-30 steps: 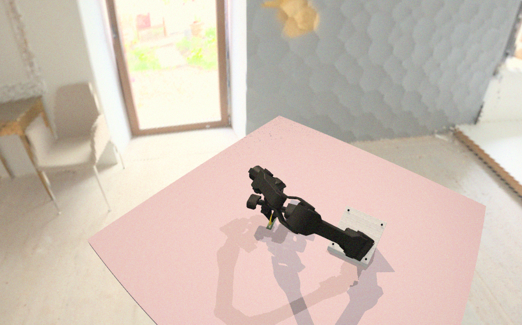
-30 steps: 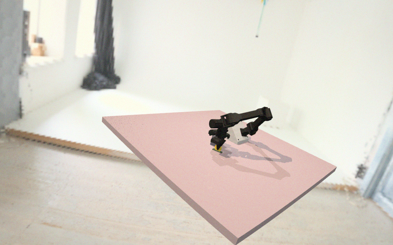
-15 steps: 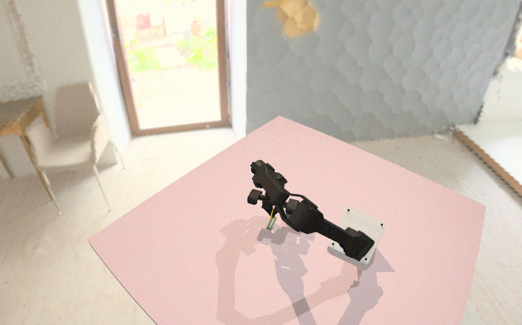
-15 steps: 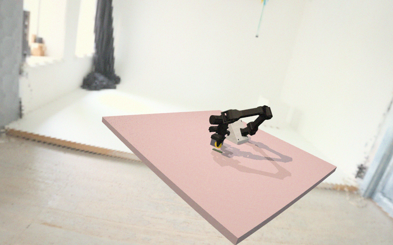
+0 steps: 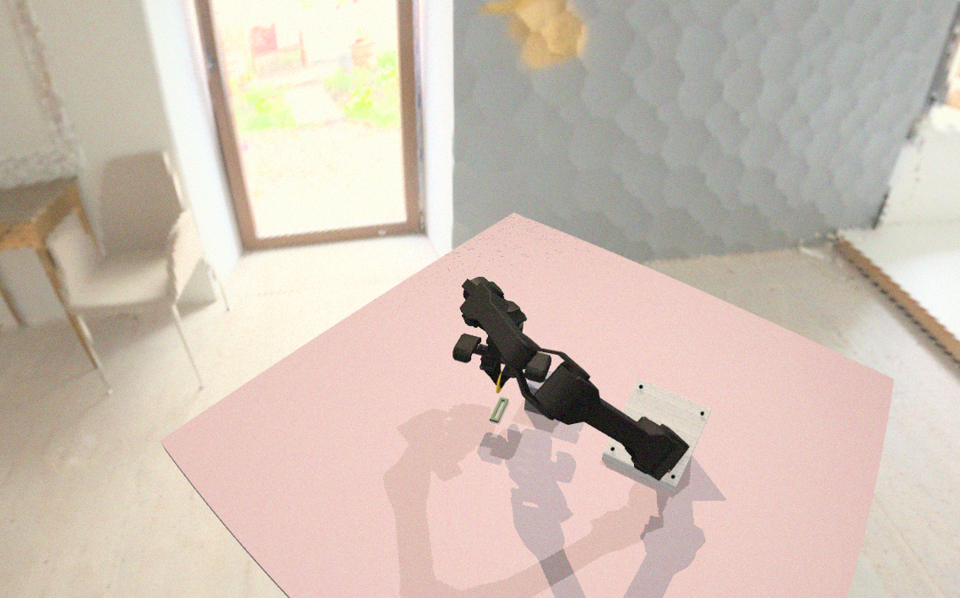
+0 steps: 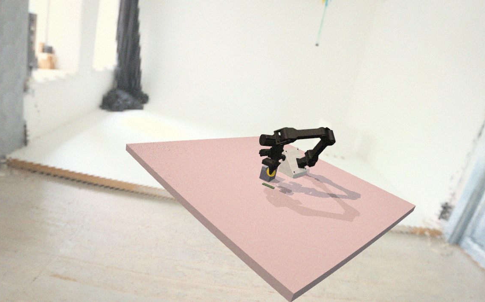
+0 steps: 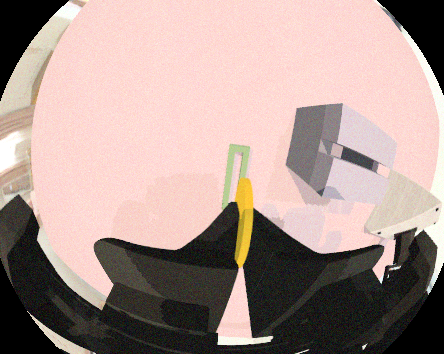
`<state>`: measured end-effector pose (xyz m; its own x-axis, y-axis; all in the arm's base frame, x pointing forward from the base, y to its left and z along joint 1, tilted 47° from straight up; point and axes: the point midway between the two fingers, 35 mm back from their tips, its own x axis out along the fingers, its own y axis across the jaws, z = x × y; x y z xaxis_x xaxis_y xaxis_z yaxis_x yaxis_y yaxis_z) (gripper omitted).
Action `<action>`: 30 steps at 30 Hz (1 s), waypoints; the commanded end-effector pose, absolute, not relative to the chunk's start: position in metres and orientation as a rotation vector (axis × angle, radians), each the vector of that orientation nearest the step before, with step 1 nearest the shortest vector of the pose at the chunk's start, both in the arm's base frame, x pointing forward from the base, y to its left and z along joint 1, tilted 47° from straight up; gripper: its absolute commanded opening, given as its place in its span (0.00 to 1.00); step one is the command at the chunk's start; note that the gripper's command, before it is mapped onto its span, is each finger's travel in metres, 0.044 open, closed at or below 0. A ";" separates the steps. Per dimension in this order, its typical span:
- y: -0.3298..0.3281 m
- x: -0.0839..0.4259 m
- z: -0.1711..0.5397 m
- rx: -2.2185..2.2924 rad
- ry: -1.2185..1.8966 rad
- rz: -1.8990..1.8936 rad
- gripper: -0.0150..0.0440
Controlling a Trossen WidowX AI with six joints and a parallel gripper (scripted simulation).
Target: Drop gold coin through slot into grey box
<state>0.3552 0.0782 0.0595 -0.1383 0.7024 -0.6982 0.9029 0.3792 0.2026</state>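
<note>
Carrying the coin [image 7: 244, 221] clamped edge-on in our jaws, we should align it above the box [image 7: 340, 151] slot [image 7: 360, 160], clear of the holder [image 7: 236, 171].

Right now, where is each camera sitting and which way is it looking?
Top: high up, looking down on the whole arm and the green holder.
Exterior: off the table, side-on; arm, coin, grey box.
Wrist: on the gripper, looking past its fingers at coin, holder, box.
All share the coin.
</note>
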 end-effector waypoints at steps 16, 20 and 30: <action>0.055 0.357 0.087 1.352 1.914 -0.295 0.25; 0.056 0.358 0.087 1.260 1.898 -0.159 0.25; 0.056 0.359 0.087 1.022 1.829 0.166 0.25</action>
